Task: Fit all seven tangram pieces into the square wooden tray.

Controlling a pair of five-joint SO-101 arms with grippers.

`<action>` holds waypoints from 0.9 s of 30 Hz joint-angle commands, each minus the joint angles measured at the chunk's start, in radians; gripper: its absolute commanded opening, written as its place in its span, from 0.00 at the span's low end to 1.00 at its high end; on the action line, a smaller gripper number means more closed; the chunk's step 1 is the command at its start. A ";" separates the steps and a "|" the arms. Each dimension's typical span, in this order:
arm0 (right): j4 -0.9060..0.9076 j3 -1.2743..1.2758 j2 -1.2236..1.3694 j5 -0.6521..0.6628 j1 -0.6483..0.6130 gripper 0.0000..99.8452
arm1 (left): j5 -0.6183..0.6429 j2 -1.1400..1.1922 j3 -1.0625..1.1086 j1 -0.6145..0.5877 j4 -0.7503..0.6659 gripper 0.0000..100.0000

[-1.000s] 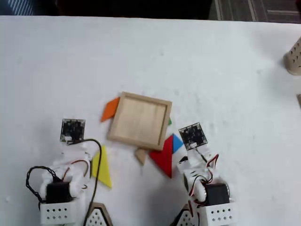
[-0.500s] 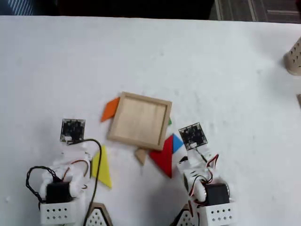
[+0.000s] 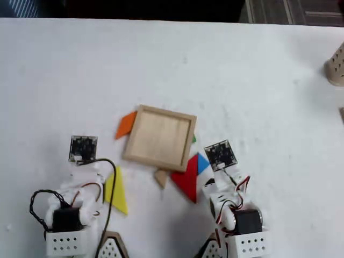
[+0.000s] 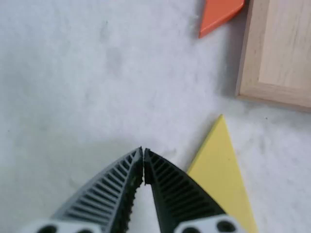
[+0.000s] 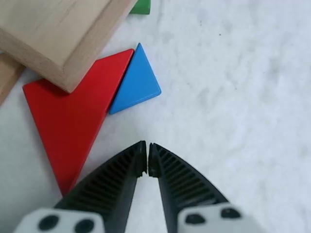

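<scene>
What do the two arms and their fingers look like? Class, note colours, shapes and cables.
Both arms are white with black motors. The left arm carries a looping black cable, the right arm red wires. Fingers are dark, ribbed, tapered wedges.

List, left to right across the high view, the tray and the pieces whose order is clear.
Yellow triangle → square wooden tray → blue triangle. The orange, tan, red and green pieces overlap the tray's span, so they are left out.
</scene>
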 commanded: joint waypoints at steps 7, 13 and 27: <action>0.004 0.008 -0.008 0.011 -0.005 0.02 | 0.000 -0.010 -0.003 -0.005 0.008 0.02; 0.004 0.008 -0.008 0.012 -0.004 0.02 | 0.000 -0.010 -0.037 -0.007 -0.034 0.02; 0.002 0.008 -0.010 0.014 0.004 0.02 | -0.006 -0.010 -0.006 0.025 -0.334 0.02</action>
